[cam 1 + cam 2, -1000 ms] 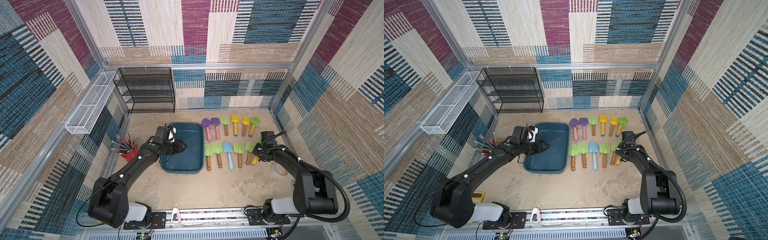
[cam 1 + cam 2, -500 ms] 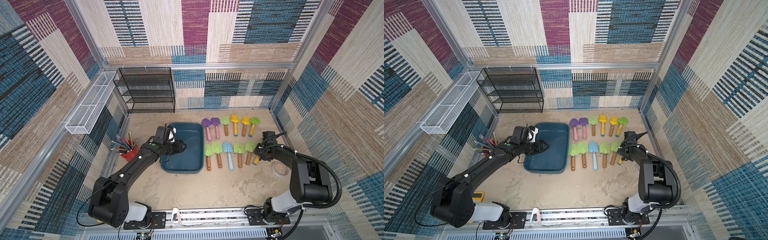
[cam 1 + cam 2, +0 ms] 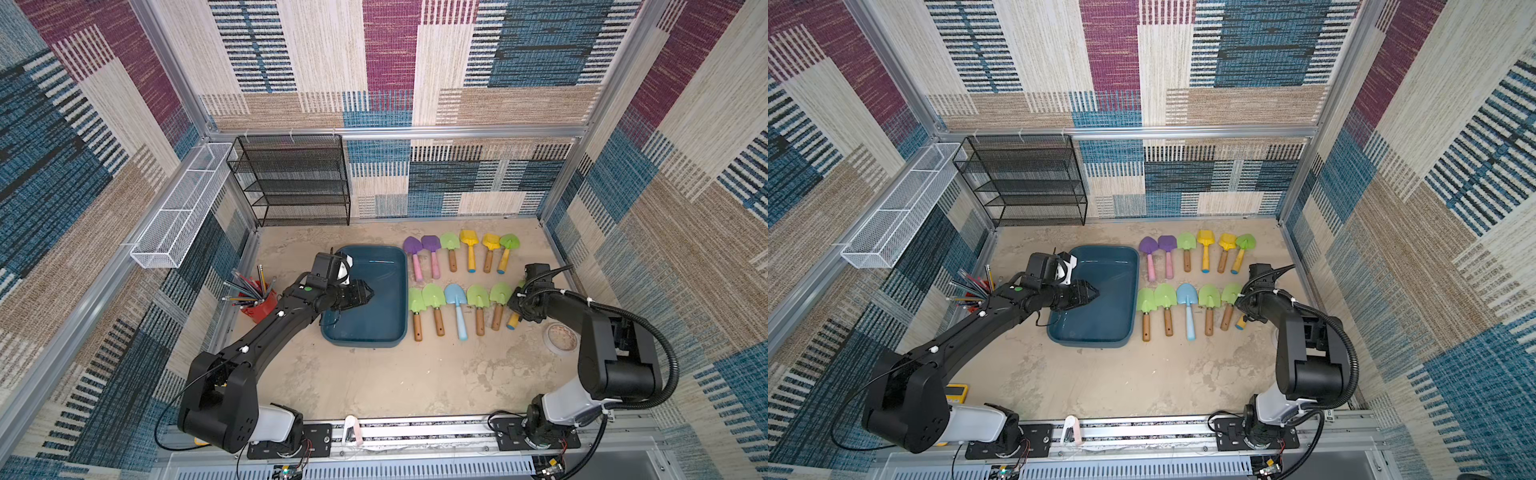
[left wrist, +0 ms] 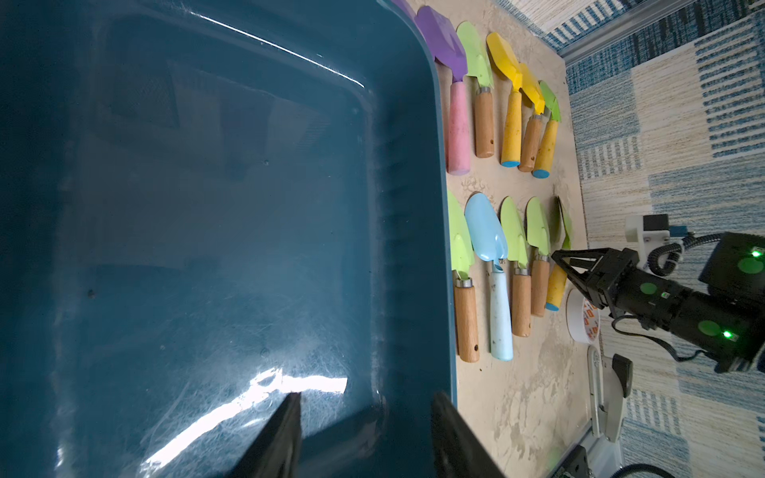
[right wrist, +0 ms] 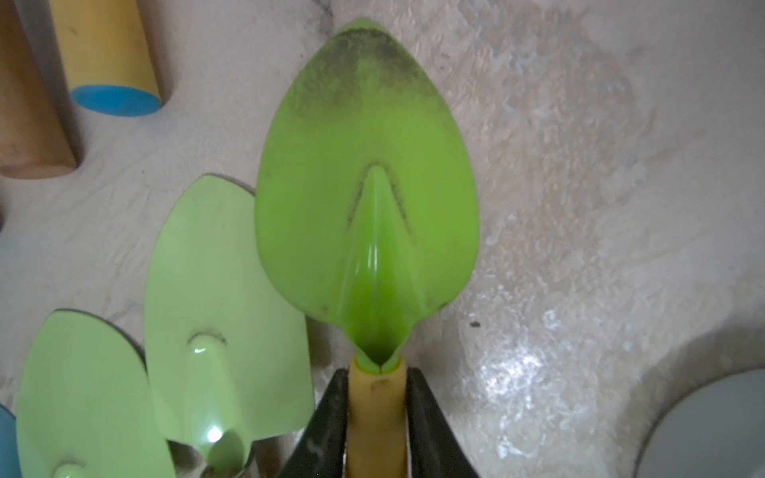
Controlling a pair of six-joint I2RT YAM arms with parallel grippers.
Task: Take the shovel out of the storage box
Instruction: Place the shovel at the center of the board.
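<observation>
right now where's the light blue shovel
In both top views the light blue shovel lies flat on the sandy floor, in the nearer row right of the storage box, third from it, between two green wooden-handled shovels.

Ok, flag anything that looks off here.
Only the near row's end shovel: dark grime smudges its green blade near the tip, while the neighbouring blades look clean. The right gripper straddles its yellow handle. The box looks empty.

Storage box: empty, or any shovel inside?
Empty: the storage box shows only bare teal floor in the left wrist view; shovels lie outside beside it.
</observation>
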